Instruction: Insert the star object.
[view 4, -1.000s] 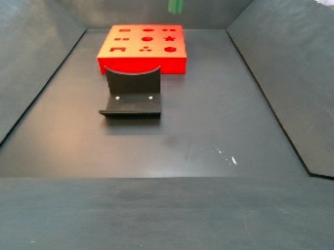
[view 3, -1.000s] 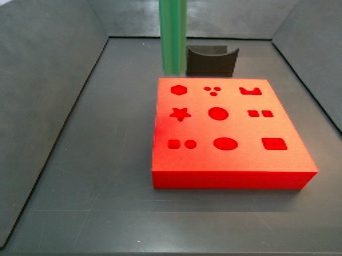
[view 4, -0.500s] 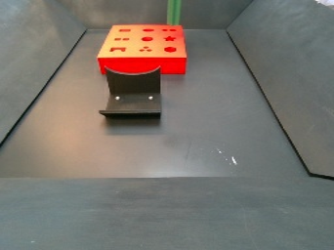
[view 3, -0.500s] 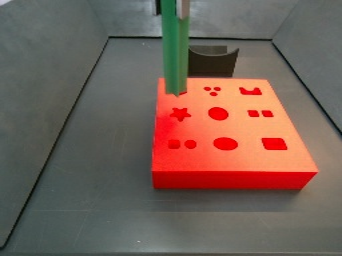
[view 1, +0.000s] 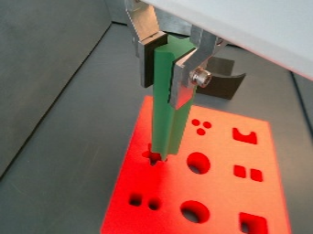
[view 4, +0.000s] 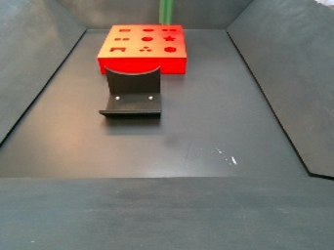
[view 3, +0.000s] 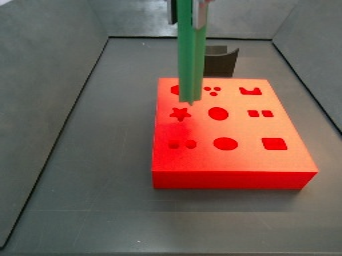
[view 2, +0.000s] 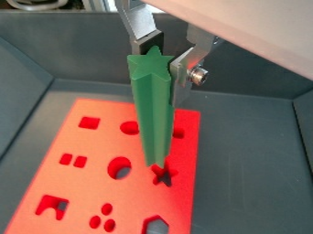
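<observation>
The gripper [view 1: 169,57] hangs over the red block [view 3: 227,140], pinching the star object [view 3: 190,60] upright (2 fingers clamped).

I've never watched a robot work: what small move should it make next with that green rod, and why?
Probably ease straight down. The tool holds the green rod upright, its tip right above the star-shaped hole in the red block, apparently not yet inside.

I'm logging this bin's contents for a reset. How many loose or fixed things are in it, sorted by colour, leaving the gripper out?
Green: 1, the star object, held upright in the gripper over the red block.
Red: 1, the red block with cut-out holes.
Dark: 1, the fixture on the floor beside the block.
Total: 3
</observation>
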Motion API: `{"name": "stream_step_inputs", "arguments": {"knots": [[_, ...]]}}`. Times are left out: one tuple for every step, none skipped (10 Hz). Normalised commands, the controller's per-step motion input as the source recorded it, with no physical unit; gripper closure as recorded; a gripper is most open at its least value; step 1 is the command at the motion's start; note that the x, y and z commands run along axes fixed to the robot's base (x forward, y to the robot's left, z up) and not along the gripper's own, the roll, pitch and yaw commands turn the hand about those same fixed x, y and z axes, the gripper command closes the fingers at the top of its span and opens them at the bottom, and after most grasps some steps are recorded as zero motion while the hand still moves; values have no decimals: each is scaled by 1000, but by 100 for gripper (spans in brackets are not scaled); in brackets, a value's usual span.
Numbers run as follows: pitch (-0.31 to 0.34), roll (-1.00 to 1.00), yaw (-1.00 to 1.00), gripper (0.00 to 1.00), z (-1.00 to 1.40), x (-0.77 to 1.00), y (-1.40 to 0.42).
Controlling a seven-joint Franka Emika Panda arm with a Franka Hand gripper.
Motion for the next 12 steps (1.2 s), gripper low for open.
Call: {"name": "stream_step_inputs", "arguments": {"knots": [[-144,-46,-137,100,-529,-277,146],[0,0,-134,100,-343,0,0],[0,0,-60,100,-220,103,0],[0,0,-97,100,-134,197,0],[26,6,-69,100,0,246,0],[50,53,-26,100,0,171,0],[83,89,0,100,-37,94,17],[96,81,0,100,-166,0,129],[60,136,63,100,-37,-63,0],[94,313,100,100,26,-14,-134],[87,280,0,100,34,66,-157],[91,157,0,100,0,137,-71]]}}
